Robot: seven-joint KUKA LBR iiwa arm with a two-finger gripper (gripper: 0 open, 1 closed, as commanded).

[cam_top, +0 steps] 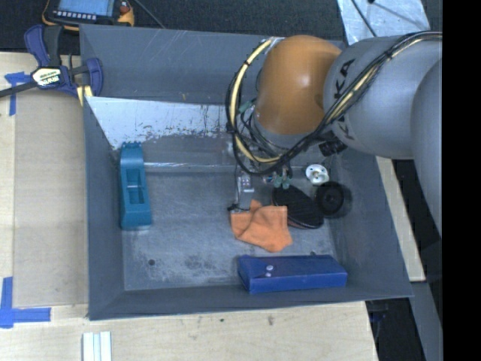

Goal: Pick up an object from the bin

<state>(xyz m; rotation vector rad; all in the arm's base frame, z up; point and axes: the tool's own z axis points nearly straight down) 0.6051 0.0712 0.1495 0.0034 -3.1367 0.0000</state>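
My gripper (245, 192) hangs under the arm's orange cover in the middle of the bin, its tip right at the upper left edge of a crumpled orange cloth (264, 228). Whether it touches the cloth I cannot tell. A black rounded object (307, 209) lies just right of the cloth, partly under the arm. A small white round piece (316, 174) sits above that, and a black knob-like thing (332, 199) lies beside it.
A dark blue flat box (293, 273) lies along the bin's near wall, below the cloth. A light blue tape dispenser (134, 186) stands lengthwise by the left wall. The floor between dispenser and cloth is bare grey metal.
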